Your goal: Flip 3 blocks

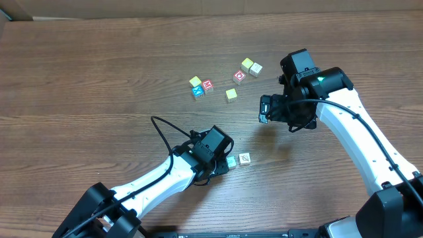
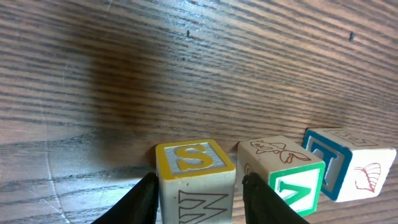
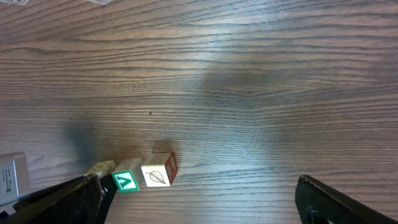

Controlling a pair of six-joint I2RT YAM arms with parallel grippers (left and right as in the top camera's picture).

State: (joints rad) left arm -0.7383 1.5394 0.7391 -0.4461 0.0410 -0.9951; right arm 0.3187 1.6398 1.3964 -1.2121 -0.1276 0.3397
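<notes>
Left wrist: left claw (image 2: 202,199) straddles the S block (image 2: 194,158), slightly open, gripping nothing; right claw (image 3: 202,196) wide, empty. Seemingly a release; next, back away from the 3 o'clock neighbour (image 2: 283,168).

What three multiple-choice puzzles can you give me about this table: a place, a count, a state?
1. The S block sits: A between the left gripper's fingers; B on another block; C in the far cluster.
2. Blocks in its row: A two; B three; C five.
3. The right gripper is: A open, empty; B shut on a block; C shut, empty.
Answers: 1 A, dark fingers flank it; 2 B, three stand side by side; 3 A, fingers wide apart, only table between.
</notes>
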